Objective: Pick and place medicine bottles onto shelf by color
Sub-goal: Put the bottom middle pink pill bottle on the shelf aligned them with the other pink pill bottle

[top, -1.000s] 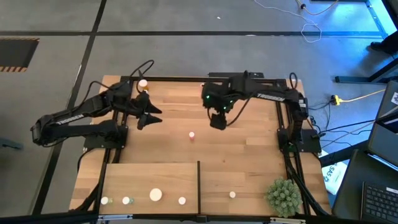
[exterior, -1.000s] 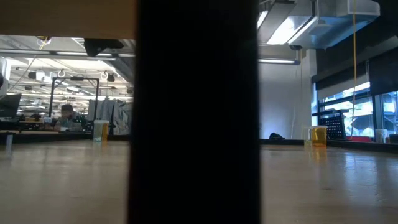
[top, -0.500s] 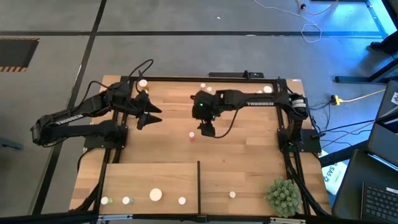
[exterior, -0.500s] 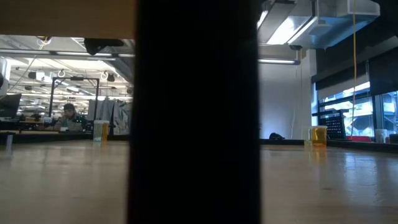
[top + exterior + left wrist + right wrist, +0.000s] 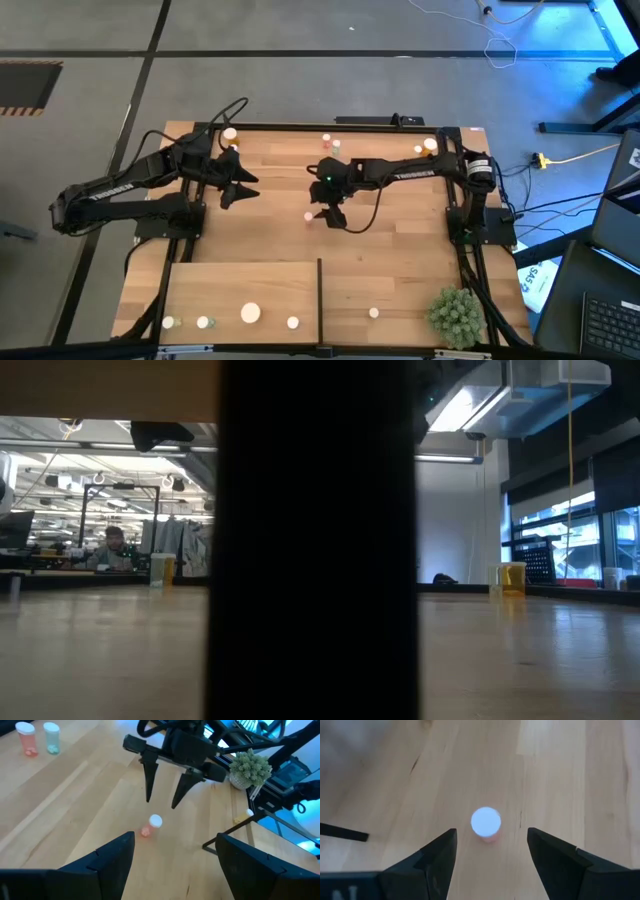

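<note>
The right gripper [image 5: 322, 216] hangs over the middle of the wooden table [image 5: 400, 250], its two fingers spread wide and empty, just beside a small pink bottle [image 5: 309, 215] with a white cap. The bottle stands upright on the planks, touched by nothing; seen from that arm's wrist, its cap [image 5: 486, 821] sits in the gap between the open fingers [image 5: 435, 860].

The left gripper [image 5: 243, 184] waits over the table on the bottle's other side, well apart from it, also wide open and holding nothing. From its wrist the pink bottle [image 5: 151, 825] shows just below the right gripper's pointed fingertips [image 5: 148, 795].

Beyond the pink bottle, at the table's far edge, stand another pink bottle [image 5: 325, 140] and a greenish one [image 5: 335, 145] side by side, with two bottles [image 5: 230, 134] near the left arm and two more [image 5: 430, 146] near the right arm.

On the near side of the pink bottle lies the pale shelf [image 5: 240, 285], split by a thin dark divider [image 5: 319, 298]. The compartment under the left arm holds four bottles in a row [image 5: 250, 313]; the other compartment holds a single white-capped bottle [image 5: 373, 313]. A spiky green plant [image 5: 456, 315] sits beside that compartment.
</note>
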